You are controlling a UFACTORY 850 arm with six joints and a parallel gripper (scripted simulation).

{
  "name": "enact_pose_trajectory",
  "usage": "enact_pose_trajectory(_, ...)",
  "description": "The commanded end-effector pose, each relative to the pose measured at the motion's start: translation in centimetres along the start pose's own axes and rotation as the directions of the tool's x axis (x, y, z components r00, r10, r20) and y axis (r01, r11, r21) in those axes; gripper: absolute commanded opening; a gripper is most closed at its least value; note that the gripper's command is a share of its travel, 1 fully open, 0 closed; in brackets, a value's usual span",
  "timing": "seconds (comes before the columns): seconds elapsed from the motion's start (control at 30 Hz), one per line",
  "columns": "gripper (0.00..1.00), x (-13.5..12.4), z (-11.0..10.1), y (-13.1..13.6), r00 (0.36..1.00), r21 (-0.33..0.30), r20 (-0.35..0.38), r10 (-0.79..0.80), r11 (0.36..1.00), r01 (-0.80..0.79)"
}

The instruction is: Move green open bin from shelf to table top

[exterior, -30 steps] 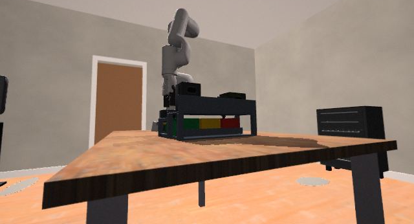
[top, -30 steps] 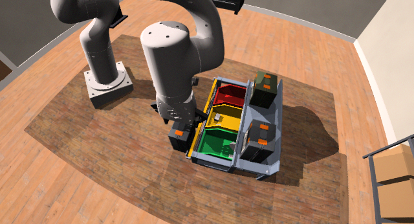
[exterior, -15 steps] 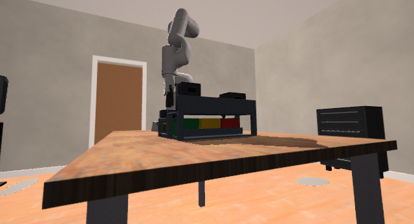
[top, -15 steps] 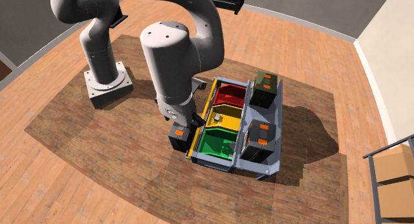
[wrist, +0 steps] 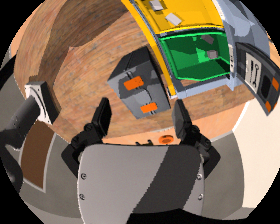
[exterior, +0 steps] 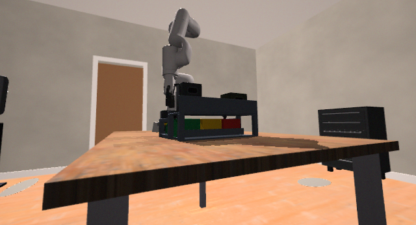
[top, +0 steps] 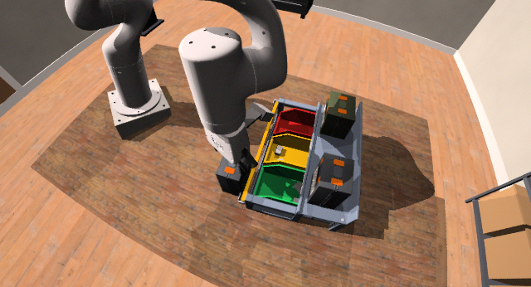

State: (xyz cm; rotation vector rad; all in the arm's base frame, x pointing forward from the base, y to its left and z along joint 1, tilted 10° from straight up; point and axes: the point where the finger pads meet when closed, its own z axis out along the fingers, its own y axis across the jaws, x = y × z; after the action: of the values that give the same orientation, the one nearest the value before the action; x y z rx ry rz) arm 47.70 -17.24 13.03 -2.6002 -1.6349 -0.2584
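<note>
The green bin (top: 271, 183) (exterior: 192, 124) (wrist: 190, 49) sits at the near end of the shelf (top: 332, 148) (exterior: 218, 105) (wrist: 206, 90), with grey parts (wrist: 211, 54) in it. The yellow bin (top: 296, 155) (exterior: 210, 124) is beside it, then the red bin (top: 295, 124) (exterior: 231, 123). All three look level. My gripper (top: 247, 162) (exterior: 169, 101) (wrist: 142, 105) is open and empty, pointing down above the table in front of the shelf, by the green bin's open front. A dark case (top: 228, 181) (wrist: 136, 90) shows between the fingers in the wrist view, lower down and not gripped.
The dark case has orange latches and stands on the table (top: 166, 187) (exterior: 136, 160) close to the shelf's yellow front rail (top: 263, 143). Two more cases, a black one (top: 333, 181) (exterior: 192, 89) and a dark green one (top: 340, 118) (exterior: 234, 96), stand on the shelf's top.
</note>
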Motion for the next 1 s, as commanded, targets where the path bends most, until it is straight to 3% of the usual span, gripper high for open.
enact_pose_trajectory(0.0, 1.0, 0.01, -0.07, 0.08, 1.0, 0.001, 0.005, 0.003, 1.0, -0.003)
enact_pose_trajectory(0.17, 1.0, 0.01, -0.07, 0.08, 1.0, 0.001, 0.005, 0.003, 1.0, -0.003)
enact_pose_trajectory(0.33, 1.0, 0.01, -0.07, 0.08, 0.966, 0.0, 0.005, 0.26, 0.966, -0.26)
enact_pose_trajectory(0.73, 1.0, 0.01, -0.07, 0.08, 0.966, 0.0, 0.005, 0.26, 0.966, -0.26)
enact_pose_trajectory(0.9, 1.0, 0.01, -0.08, 0.08, 0.867, -0.001, 0.004, 0.499, 0.867, -0.499)
enact_pose_trajectory(0.97, 1.0, 0.01, -0.08, 0.08, 0.867, -0.001, 0.004, 0.499, 0.867, -0.499)
